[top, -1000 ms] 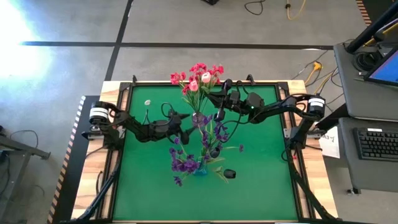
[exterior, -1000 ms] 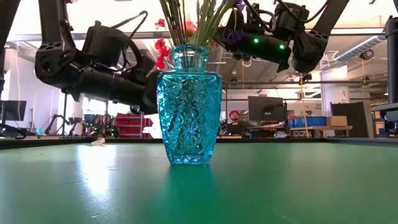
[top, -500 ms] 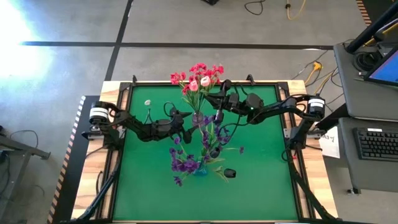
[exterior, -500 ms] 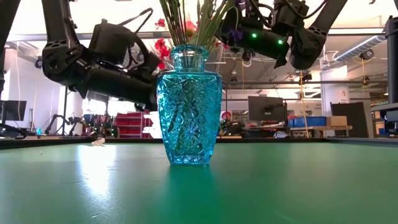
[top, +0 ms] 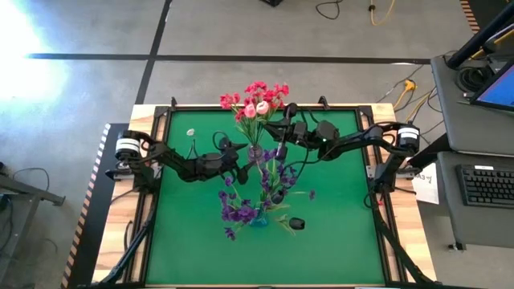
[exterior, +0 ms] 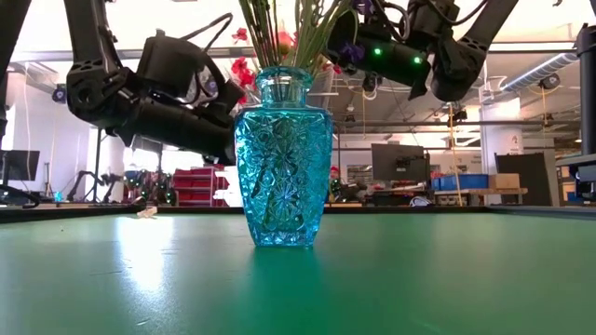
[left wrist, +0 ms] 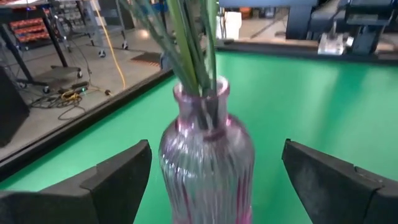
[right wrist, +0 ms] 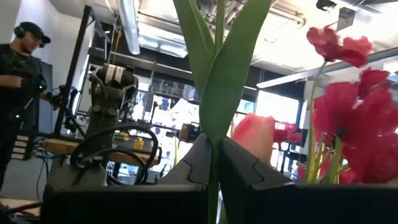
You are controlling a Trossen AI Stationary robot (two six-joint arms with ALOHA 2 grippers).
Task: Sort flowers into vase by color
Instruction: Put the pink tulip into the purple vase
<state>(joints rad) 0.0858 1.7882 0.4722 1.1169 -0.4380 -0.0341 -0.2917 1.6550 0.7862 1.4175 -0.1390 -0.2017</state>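
A ribbed pink glass vase [left wrist: 208, 158] [top: 255, 152] stands mid-table and holds red blooms [top: 257, 90] and a pale pink tulip bud [top: 250, 111] on green stems. My left gripper [left wrist: 216, 149] [top: 238, 157] is open, one finger on either side of the vase's body, touching nothing. My right gripper [right wrist: 214, 146] [top: 281, 136], above and to the vase's right, is shut on a green tulip stem. A blue cut-glass vase [exterior: 282, 158] [top: 259, 215] nearer the front holds purple sprays [top: 238, 210]. My right gripper pinches a tulip's green stem [right wrist: 216, 134] between its two fingers, just below where the long leaves [right wrist: 217, 74] spread. The fingers slant upward and lie across the stem, which stands about upright. Its lower end is hidden below the fingers.
A dark bloom from the blue vase juts out over the green mat to the vase's right. A small pale scrap [top: 190, 132] lies at the far left. A person with a headset [right wrist: 22, 81] stands beyond the table. Open mat lies at the front left and right.
Both wrists have rolled a little in place. My left gripper stays open around the pink vase and my right stays shut on the tulip stem.
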